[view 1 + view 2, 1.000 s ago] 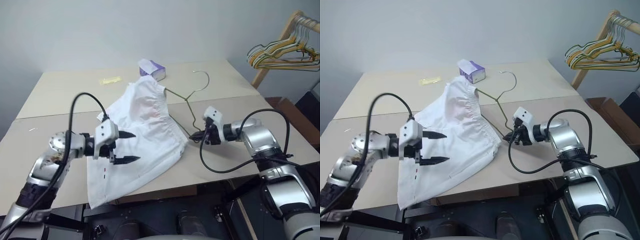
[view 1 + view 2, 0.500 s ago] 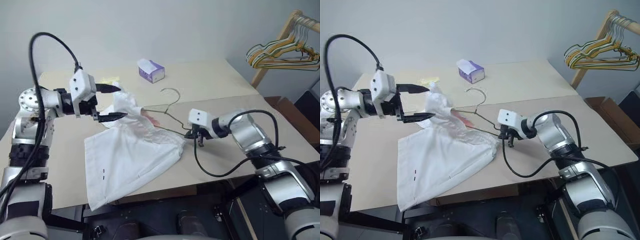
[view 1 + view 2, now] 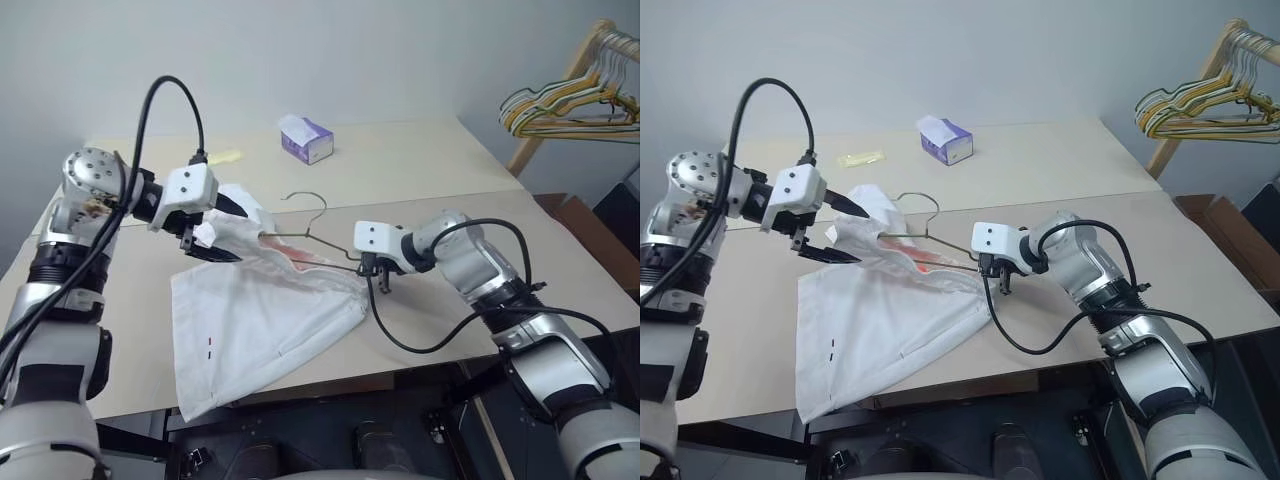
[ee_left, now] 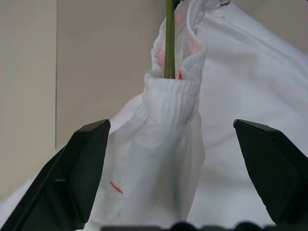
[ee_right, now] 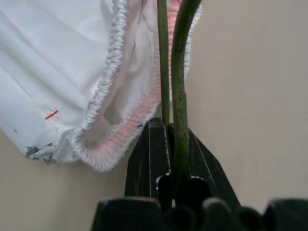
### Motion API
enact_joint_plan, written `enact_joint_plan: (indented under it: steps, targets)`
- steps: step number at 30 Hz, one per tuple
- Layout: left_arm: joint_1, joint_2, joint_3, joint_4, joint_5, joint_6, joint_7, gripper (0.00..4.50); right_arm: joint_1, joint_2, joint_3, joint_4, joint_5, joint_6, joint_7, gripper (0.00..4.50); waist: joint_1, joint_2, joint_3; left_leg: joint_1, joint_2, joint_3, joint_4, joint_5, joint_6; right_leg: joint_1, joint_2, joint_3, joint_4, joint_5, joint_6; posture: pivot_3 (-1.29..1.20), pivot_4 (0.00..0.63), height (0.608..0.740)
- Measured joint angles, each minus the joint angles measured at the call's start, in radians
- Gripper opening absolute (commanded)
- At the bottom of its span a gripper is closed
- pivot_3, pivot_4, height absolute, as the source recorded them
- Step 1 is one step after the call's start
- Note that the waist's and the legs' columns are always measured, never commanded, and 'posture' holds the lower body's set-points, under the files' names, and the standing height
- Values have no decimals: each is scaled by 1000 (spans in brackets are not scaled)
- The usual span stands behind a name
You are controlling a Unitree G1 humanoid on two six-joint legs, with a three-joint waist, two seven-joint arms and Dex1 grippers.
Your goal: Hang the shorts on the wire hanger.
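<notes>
White shorts (image 3: 270, 310) could slip off the hanger (image 3: 310, 235) my shut right gripper (image 3: 372, 268) pinches; left gripper (image 3: 222, 232), at nine o'clock, gapes empty.

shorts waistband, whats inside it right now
The wire hanger runs into the waistband of the shorts; its hook and the end in the right gripper stick out. Fabric covers its far end.

Head stereo pair: high, looking forward and down over the bench (image 3: 420, 165), both arms in frame, same scene slightly offset. Left wrist cam: looks along the wide-spread left claw (image 4: 175, 168), very close on the shorts (image 4: 226, 110). Right wrist cam: looks along the clamped right claw (image 5: 171, 144), very close on the wire hanger (image 5: 179, 72). Both wrist cams share the waistband and wire.
</notes>
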Motion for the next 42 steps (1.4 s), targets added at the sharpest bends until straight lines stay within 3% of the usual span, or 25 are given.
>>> enact_joint_plan:
  steps: [3, 17, 26, 29, 38, 42]
  targets:
    - [-7, -17, -21, 48, 14, -6, -2, 4456, 0, 1, 2, -1, -3, 7, 0, 0, -5, 0, 0, 0, 0, 0, 0, 0, 0, 0, 0, 0, 0, 0, 0, -57, 0, 740]
    - [-73, -89, -39, 212, 98, -35, 6, 116, 0, 5, 15, -39, -18, 45, 0, 0, -36, 0, 0, -1, 0, -2, 2, 0, 0, 0, 0, -1, 1, 0, 0, -76, 0, 740]
    - [-73, -90, -34, 210, 125, -77, 58, 24, 9, 6, 6, -42, -17, 27, -41, 0, -48, 0, 0, -1, 0, -2, 2, 0, 0, 0, -1, 0, 2, 0, 1, -76, 0, 740]
    - [-74, -89, -22, 213, 138, -103, 108, 0, 15, 7, -21, -50, -8, 27, -60, 762, -48, 0, 0, -1, 0, -2, 3, 0, 0, 0, -1, 0, 2, 0, 1, -86, 0, 740]
    - [-150, -80, 11, 243, 145, -111, 164, 0, 14, -55, -174, -128, 32, 80, -129, 3951, -49, 0, 0, -2, 0, -2, 3, 0, 1, -1, -1, -1, 1, 1, 1, -106, 0, 740]
    - [-154, -78, 18, 267, 152, -115, 176, 0, 22, -83, -300, -204, 102, 185, -146, 3951, -51, 0, 0, -2, 0, -2, 3, 0, 1, -1, -1, -1, 2, 1, 1, -119, 0, 740]
